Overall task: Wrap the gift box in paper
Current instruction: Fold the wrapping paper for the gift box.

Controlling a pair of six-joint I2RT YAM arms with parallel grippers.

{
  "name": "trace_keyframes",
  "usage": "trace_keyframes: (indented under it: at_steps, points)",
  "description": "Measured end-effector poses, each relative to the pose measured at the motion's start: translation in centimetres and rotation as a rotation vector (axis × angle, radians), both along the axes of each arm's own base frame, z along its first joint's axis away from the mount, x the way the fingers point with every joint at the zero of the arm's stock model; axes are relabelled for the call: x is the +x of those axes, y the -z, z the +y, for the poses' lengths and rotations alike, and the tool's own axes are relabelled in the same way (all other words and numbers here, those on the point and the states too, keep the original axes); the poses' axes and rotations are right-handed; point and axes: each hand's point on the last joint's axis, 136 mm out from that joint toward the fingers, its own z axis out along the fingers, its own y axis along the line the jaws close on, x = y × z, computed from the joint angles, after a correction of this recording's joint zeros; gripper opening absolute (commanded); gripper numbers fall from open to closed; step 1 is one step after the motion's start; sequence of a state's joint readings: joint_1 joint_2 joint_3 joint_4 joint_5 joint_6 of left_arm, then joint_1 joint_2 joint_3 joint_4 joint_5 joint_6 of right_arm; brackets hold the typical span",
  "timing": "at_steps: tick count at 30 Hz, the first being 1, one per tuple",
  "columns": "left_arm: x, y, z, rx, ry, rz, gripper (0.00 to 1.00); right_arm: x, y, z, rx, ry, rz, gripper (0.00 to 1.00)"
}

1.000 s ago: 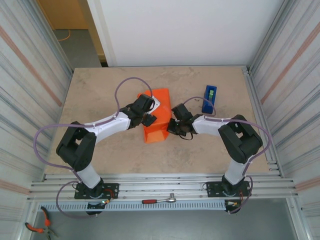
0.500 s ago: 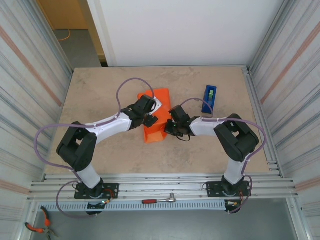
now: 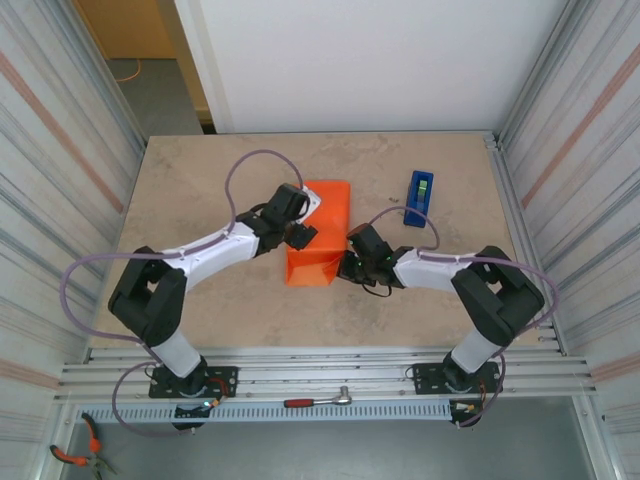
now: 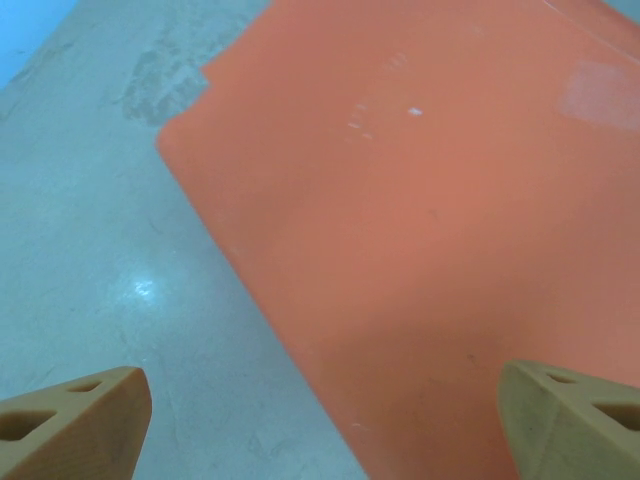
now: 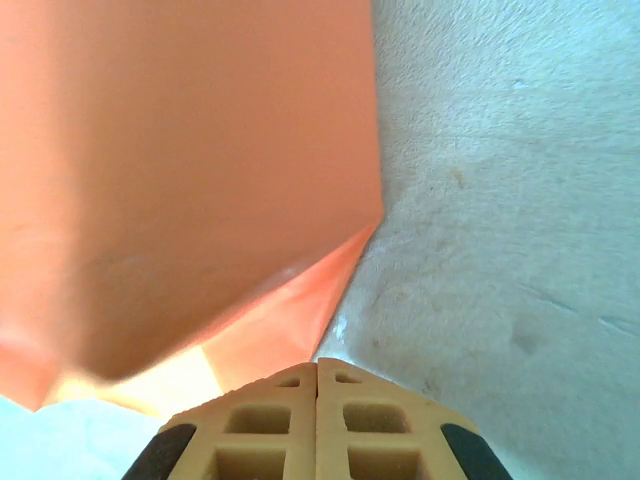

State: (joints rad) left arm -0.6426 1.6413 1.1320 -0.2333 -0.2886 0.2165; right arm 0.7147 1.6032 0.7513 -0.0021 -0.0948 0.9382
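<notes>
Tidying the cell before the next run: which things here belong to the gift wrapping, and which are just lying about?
For the job: thin bright orange paper sheet, folded up box-like; blue plastic tape dispenser, probably.
Lying about: red-handled metal ratchet; orange-handled pliers.

Left arm (image 3: 215, 245): base near-left, elbow bent, forearm reaching up-right toward table centre.
Left gripper (image 3: 299, 234): tilted down, jaws wide apart; tan fingertips (image 4: 70, 420) at both lower corners of wrist view.
Right arm (image 3: 430, 270): base near-right, elbow bent, forearm stretched left, low.
Right gripper (image 3: 349, 264): jaws pressed together; tan fingertips (image 5: 300, 400) meet, seam only.
Grippers near each other, apart; left one farther from bases.
</notes>
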Motion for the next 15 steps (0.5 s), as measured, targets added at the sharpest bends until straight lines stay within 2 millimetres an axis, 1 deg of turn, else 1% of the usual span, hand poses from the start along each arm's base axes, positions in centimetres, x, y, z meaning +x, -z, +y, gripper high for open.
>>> trace_keyframes:
  at_steps: [3, 7, 10, 15]
  points:
    - [1.0, -0.8, 1.4, -0.068, -0.064, 0.006, 0.90, 0.0, -0.9, -0.7, 0.005, 0.014, -0.029, 0.00]
    - [1.7, -0.5, 2.8, -0.133, -0.124, 0.041, 0.90, 0.1, -0.7, -2.3, 0.001, 0.048, -0.024, 0.00]
    - [1.6, -0.4, 2.6, -0.170, -0.128, 0.064, 0.90, 0.2, -0.3, -3.1, -0.006, 0.067, -0.013, 0.00]
    - [1.0, 0.7, 1.7, -0.206, -0.110, 0.122, 0.90, 0.3, -0.4, -2.7, 0.017, 0.057, -0.015, 0.00]
